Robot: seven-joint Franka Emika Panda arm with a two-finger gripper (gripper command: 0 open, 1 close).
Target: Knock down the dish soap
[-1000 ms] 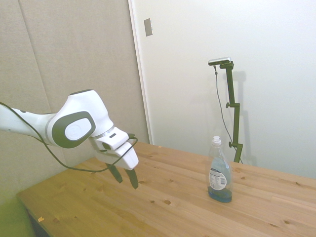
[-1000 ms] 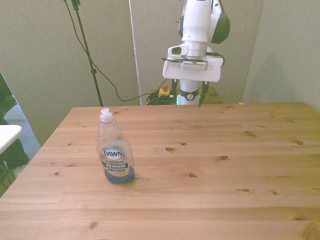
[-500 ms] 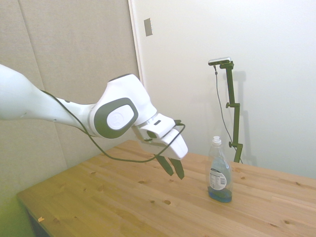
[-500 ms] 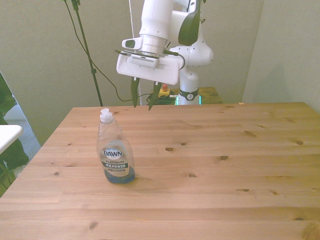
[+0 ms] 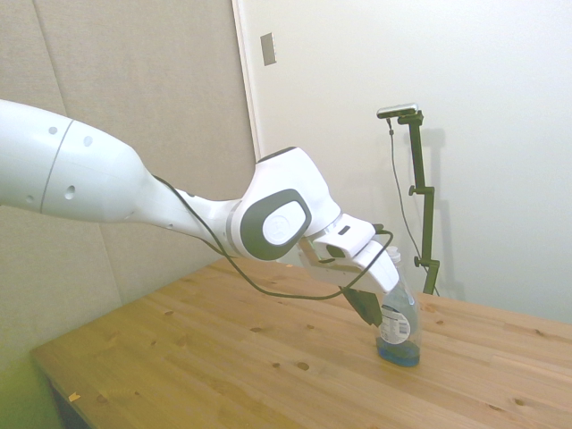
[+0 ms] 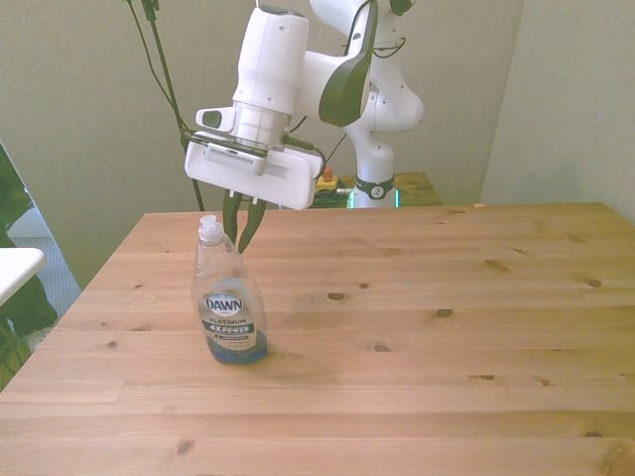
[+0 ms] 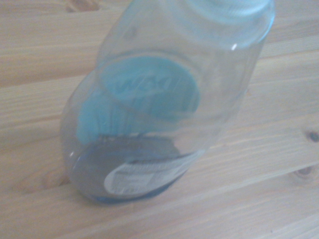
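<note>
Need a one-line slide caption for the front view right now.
Closed gripper hangs just behind the upright dish soap, fingertips level with its neck.

The white arm stretches far out, wrist angled downward. The gripper hangs low, its dark fingers apparently nearly together, tips pointing down.

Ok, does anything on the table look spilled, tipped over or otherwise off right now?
Nothing stands out. The dish soap stands upright on the wooden table, cap on, blue liquid pooled low inside, no spill around it. The claw hangs just behind its neck.
</note>
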